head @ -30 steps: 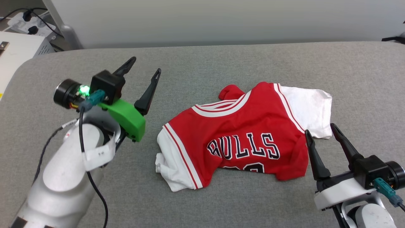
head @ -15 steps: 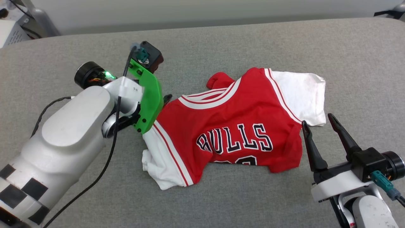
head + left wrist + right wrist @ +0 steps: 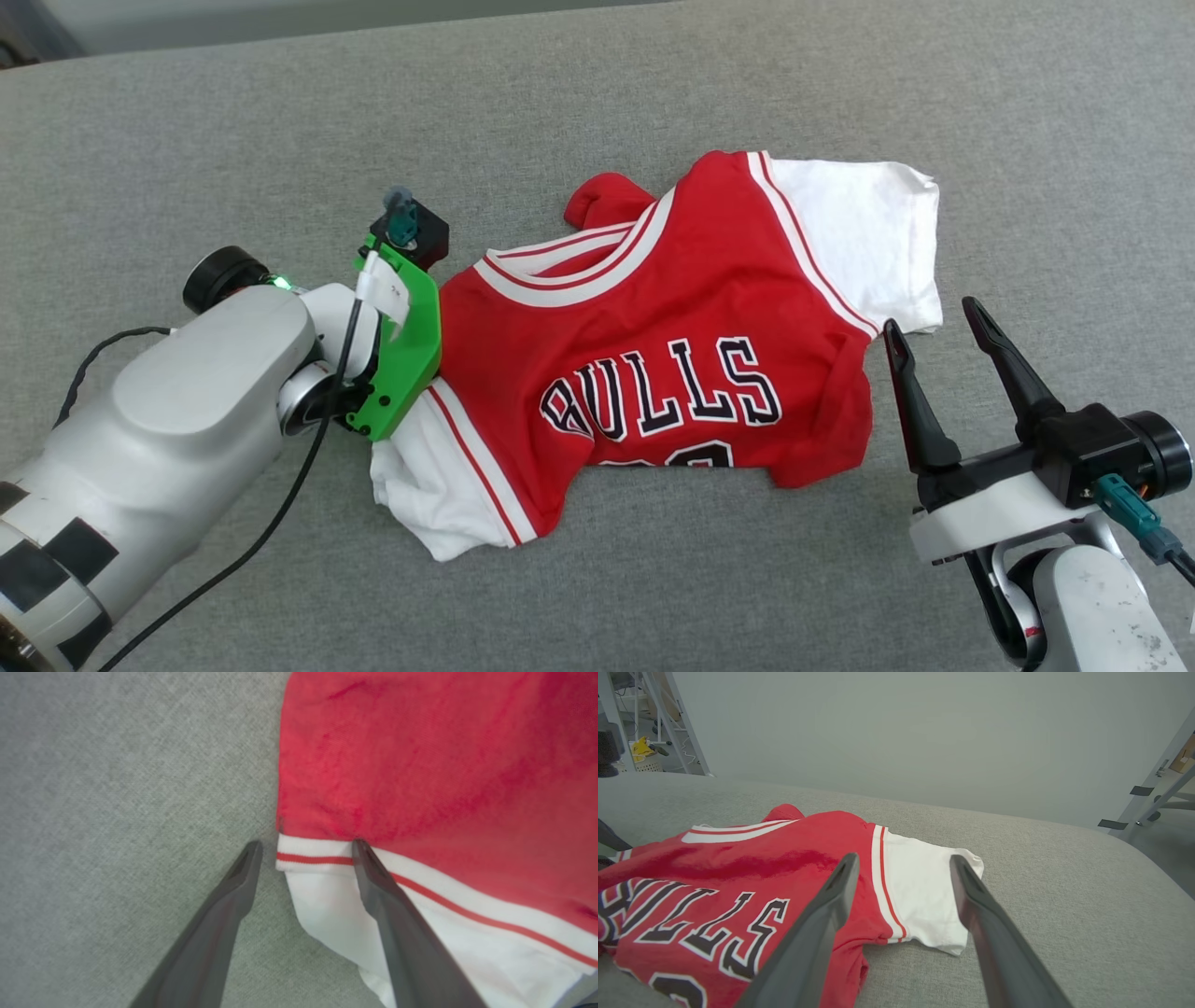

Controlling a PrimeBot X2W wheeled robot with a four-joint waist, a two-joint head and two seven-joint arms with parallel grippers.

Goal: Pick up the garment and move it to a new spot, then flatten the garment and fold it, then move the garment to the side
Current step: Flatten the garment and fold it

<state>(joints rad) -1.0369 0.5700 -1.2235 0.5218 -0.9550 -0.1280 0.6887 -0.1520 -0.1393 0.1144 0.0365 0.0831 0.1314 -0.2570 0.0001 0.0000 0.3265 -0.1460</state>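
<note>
Spread wide and empty at the near edge: left gripper [image 3: 307, 843], straddling the striped sleeve trim [image 3: 317, 858] of the garment [image 3: 420, 765]. One finger over bare grey cushion [image 3: 117, 788] just outside the hem, the other on or just above the white sleeve, hard to tell which. Equally wide and holding nothing: right gripper [image 3: 904, 857], short of the far white sleeve [image 3: 924, 882] lying ahead between its fingers. Beyond both sets of fingertips, rumpled red body, lettering up. Probably best done by lowering until both fabric layers sit between the fingers, pinching at the seam, then lifting slowly.
</note>
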